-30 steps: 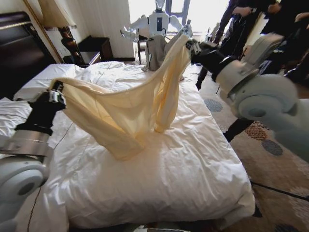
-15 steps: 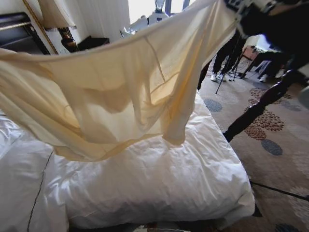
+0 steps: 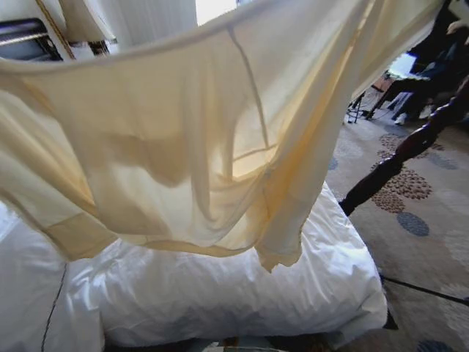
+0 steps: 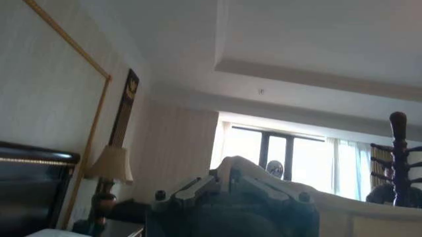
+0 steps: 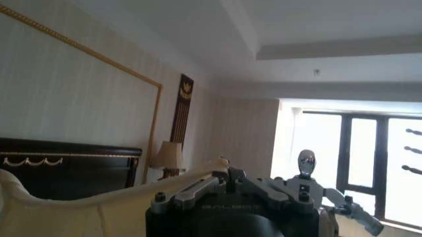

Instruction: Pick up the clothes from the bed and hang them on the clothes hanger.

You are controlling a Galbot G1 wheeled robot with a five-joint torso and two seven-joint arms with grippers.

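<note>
Clothes [image 3: 183,147] hang spread wide in the air above the bed [image 3: 242,293], one sleeve end dangling just over the duvet. Upper hem runs taut between both raised arms. Left hand [image 4: 232,174] clamped on a fold of the cream fabric. Right hand [image 5: 228,176] likewise pinching the hem. Dark headboard [image 5: 66,168] and lamp [image 5: 167,155] behind.

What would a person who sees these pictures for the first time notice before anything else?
The pale cream-yellow top comes first: it hangs spread wide across the head view, lifted clear above the bed with its rumpled white duvet. In each wrist view the left gripper and the right gripper point up toward the ceiling with an edge of the cream fabric at the jaws. To the right of the bed, a dark turned wooden post leans over the patterned carpet.
</note>
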